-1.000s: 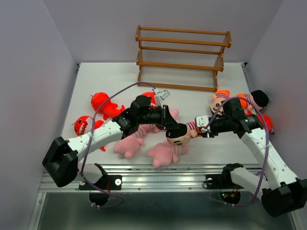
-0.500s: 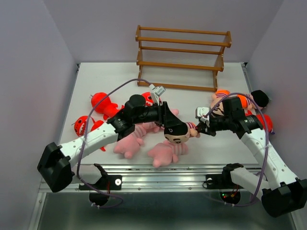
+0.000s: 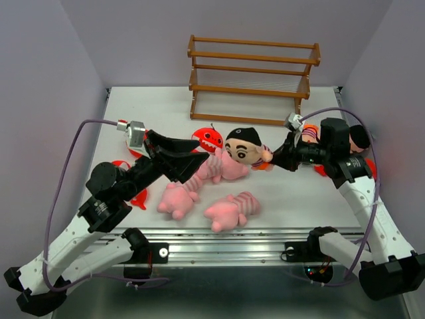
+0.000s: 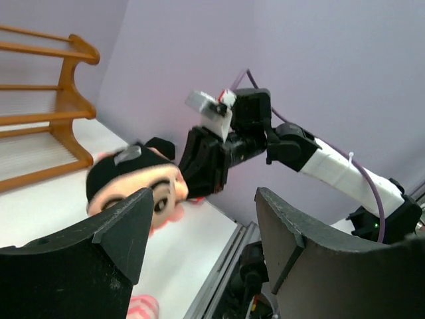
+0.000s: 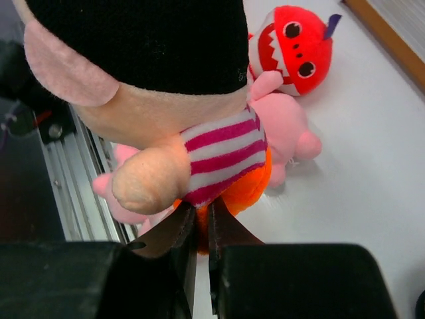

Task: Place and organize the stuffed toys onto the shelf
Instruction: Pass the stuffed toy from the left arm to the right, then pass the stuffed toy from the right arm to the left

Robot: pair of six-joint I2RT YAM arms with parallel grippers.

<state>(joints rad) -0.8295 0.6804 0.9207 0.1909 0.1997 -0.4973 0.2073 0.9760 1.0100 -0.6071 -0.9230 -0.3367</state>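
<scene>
A doll [image 3: 243, 145] with black hair, a pink-striped shirt and orange feet hangs above the table's middle. My right gripper [image 3: 275, 161] is shut on its orange foot; the right wrist view shows the gripper [image 5: 202, 214] pinching the foot under the doll [image 5: 179, 100]. My left gripper [image 3: 196, 165] stands open and empty, left of the doll and apart from it. In the left wrist view the doll's face [image 4: 136, 186] is partly behind the left finger. The wooden shelf [image 3: 252, 70] stands at the back with nothing on it.
Three pink striped animals [image 3: 176, 199] [image 3: 230, 209] [image 3: 222, 166] lie near the front centre. A red shark [image 3: 210, 139] lies behind them, and another shark [image 3: 118, 171] is partly hidden by my left arm. Two more dolls [image 3: 307, 133] [image 3: 358, 136] sit behind my right arm.
My left gripper opened, let go of the doll's head and drew back to the left. My right gripper, shut on the doll's foot, carried the doll up and back toward the shelf.
</scene>
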